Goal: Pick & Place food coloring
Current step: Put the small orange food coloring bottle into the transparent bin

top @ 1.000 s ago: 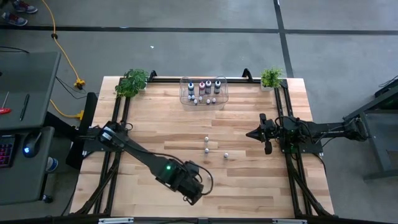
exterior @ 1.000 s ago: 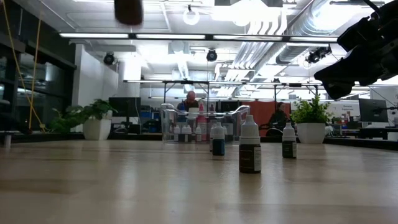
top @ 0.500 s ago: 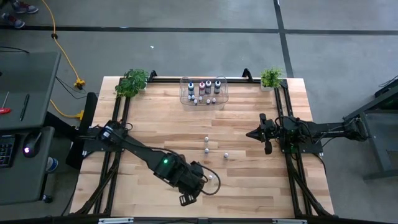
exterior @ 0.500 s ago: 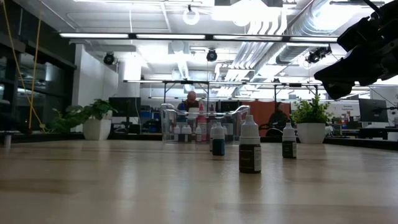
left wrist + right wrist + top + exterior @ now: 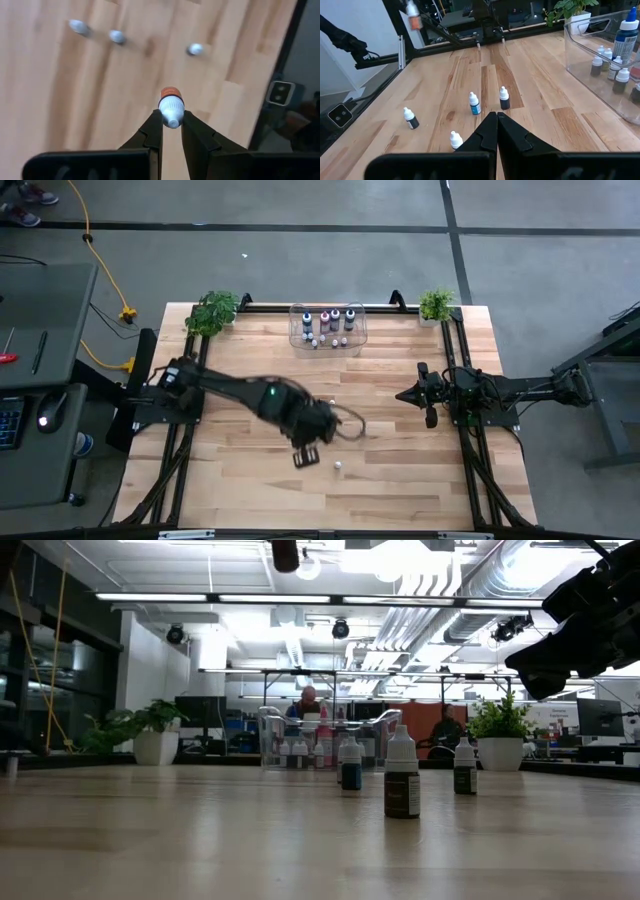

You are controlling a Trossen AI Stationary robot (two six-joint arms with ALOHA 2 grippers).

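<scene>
Left pincer (image 5: 171,121) pinched 1 small bottle (image 5: 171,106) by its cap; toward the bin (image 5: 328,328), it could slip.

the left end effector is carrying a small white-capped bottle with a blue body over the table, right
Not quite. The left end effector does carry a small white-capped bottle over the wooden table, but its body is orange-red, not blue, as the left wrist view shows.

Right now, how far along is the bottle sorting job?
Done: several bottles stand in the clear bin. In hand: the left gripper holds one small bottle above the table. Left: four loose bottles on the table. The right gripper waits shut.
</scene>
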